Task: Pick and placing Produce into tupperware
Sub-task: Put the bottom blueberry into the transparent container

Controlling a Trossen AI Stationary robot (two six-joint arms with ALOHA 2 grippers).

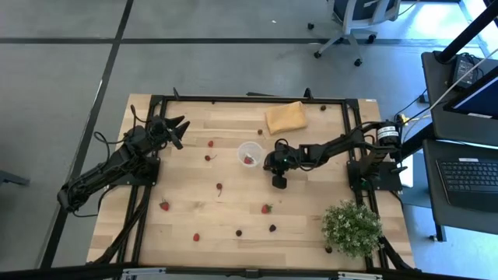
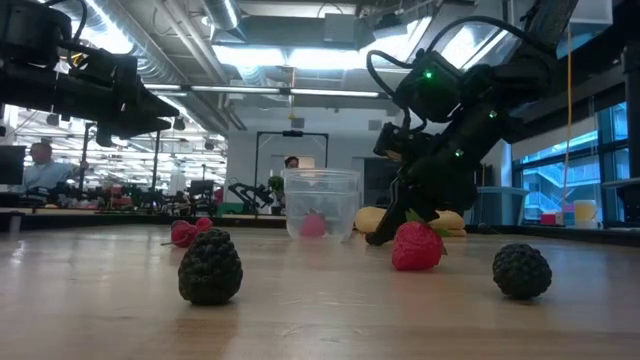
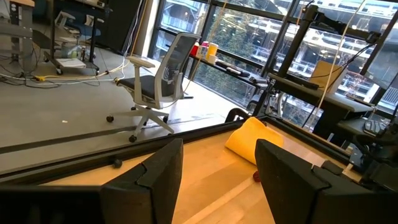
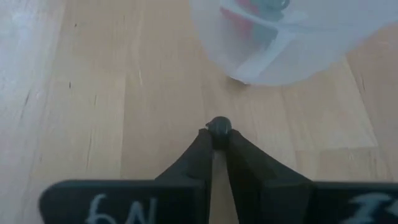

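Small dark berry point(image 4: 219, 125) pinched at the very tips of the right pincer point(image 4: 219, 138), low over the tabletop point(image 1: 233, 210) just beside the cup point(image 1: 250, 153), probably so the carry over the rim stays short. One red piece point(image 1: 248, 160) already inside the cup; other fruits scattered across the wood. Left pincer point(image 1: 176, 129) spread, empty, parked near the far left corner, clear of the work.

Both arms matte black, jointed, loose black cables looped along links. Right arm point(image 2: 450, 110): green LED lit near wrist, whitish-silver fitting at base. Right gripper point(image 4: 217, 134): tapered black fingers, white handwritten marking on body.
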